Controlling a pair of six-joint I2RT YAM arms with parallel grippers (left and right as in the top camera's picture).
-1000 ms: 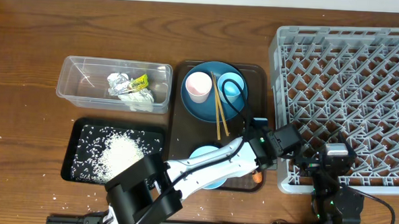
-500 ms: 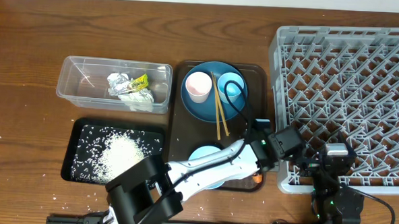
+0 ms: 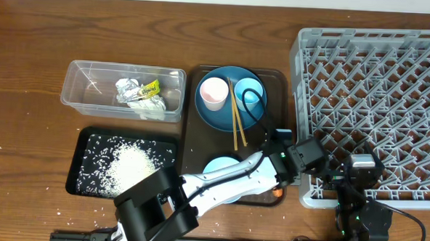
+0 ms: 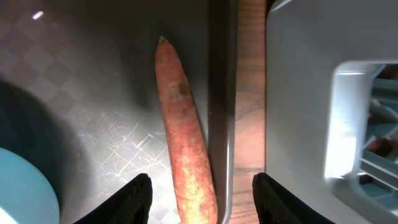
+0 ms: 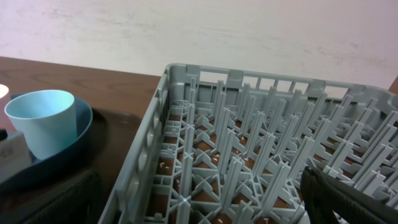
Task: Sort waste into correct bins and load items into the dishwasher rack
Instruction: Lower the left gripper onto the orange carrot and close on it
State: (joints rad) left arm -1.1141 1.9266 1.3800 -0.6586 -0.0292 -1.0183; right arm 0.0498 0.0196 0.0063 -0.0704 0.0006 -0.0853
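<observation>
— Where's the carrot (image 4: 183, 137)?
— Flat on the tray (image 4: 221, 93), along its right rim, tip pointing far. The left gripper (image 4: 203, 200) has its fingers spread either side of the near end — not touching.
— Anything else?
— Bowl (image 4: 22, 186) near left, rack (image 4: 305, 81) right.

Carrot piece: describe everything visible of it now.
The carrot piece is orange, tapered to a pointed tip, with rough matte skin and darker blotches. It lies flat on the textured floor of the brown tray, lengthwise close along its raised rim; whether they touch cannot be told. The open left gripper hangs over its thicker end, a finger either side, neither touching it. The light-blue bowl sits apart. Overhead shows only an orange speck beside the left arm.
</observation>
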